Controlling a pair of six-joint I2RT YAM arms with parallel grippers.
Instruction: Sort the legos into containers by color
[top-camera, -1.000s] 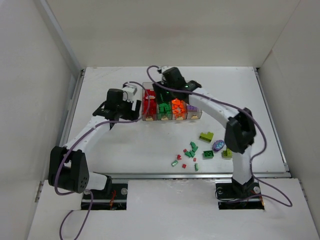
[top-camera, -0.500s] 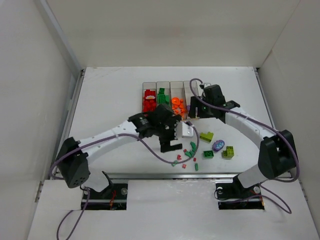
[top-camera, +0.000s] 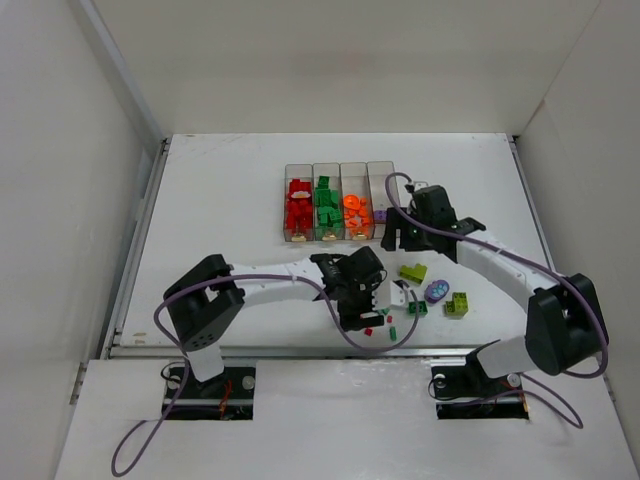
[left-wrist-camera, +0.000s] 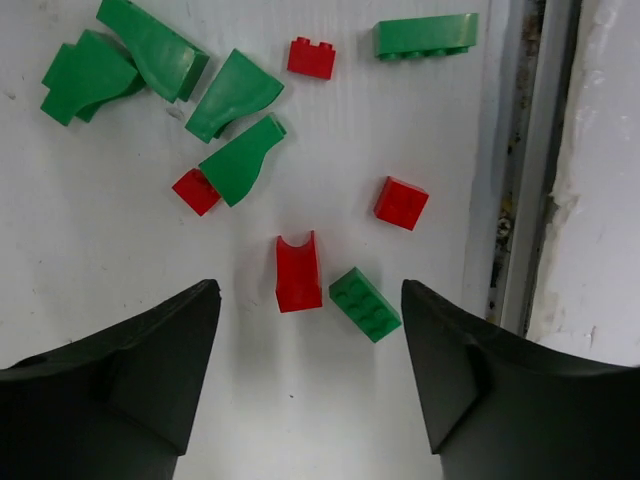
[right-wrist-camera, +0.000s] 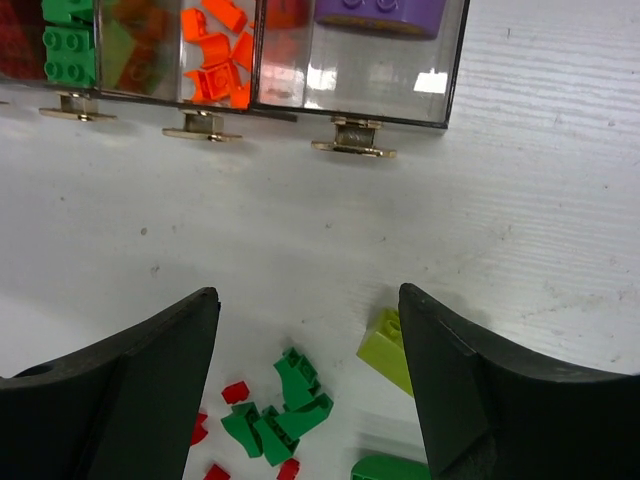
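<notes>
- We see the left gripper (left-wrist-camera: 310, 292) spread wide, low over the white table (left-wrist-camera: 100, 270). A small red arched plastic brick (left-wrist-camera: 298, 272) lies between its fingertips, and neither touches it.
- A dark green studded brick (left-wrist-camera: 365, 304) lies just beside that red one, and more red and green bits are scattered beyond.
- The right gripper (right-wrist-camera: 307, 293) is also spread and holds nothing. It hovers near the row of four clear plastic bins (right-wrist-camera: 350, 95).
- The bins hold red, green and orange pieces, with a purple rounded block (right-wrist-camera: 378, 12) in the rightmost.
- A lime-yellow wedge brick (top-camera: 412, 271) and a purple oval piece (top-camera: 437, 291) lie loose on the table.
</notes>
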